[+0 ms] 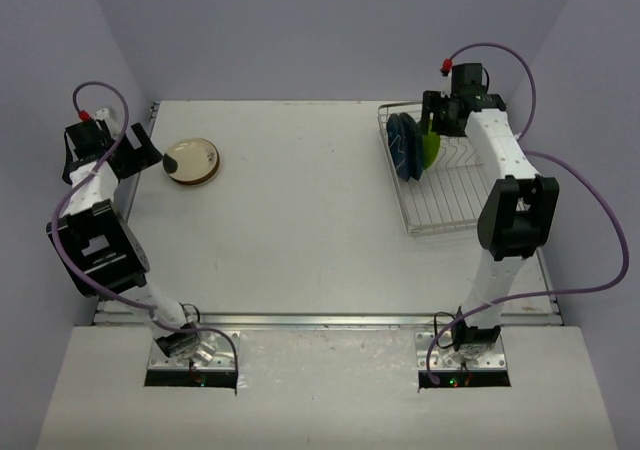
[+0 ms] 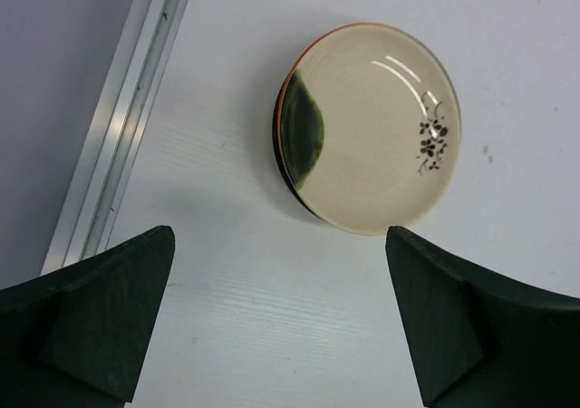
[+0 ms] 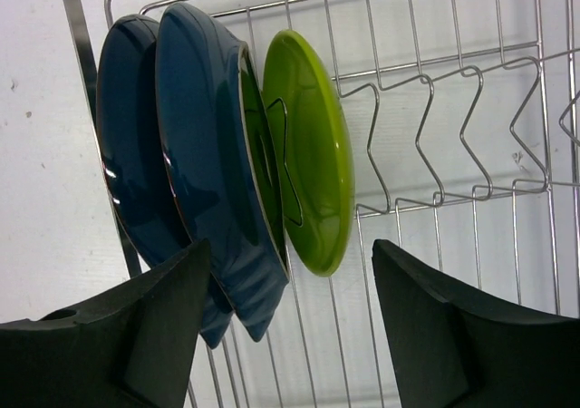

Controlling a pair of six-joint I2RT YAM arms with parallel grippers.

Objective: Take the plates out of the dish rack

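Observation:
A cream plate with an orange-red rim (image 2: 372,127) lies on top of a black plate at the table's far left (image 1: 192,160). My left gripper (image 2: 281,313) stands open just short of this stack, with nothing between its fingers (image 1: 148,154). In the dish rack (image 1: 455,195) two dark blue plates (image 3: 204,145) and a lime green plate (image 3: 313,145) stand upright at the far end (image 1: 404,145). My right gripper (image 3: 290,326) hovers open over them (image 1: 437,125). One finger is beside the blue plates, the other past the green plate.
An aluminium rail (image 2: 118,127) runs along the table's left edge beside the stack. The rack's wire dividers (image 3: 435,91) stand bare to the right of the green plate. Purple walls close in the table on three sides.

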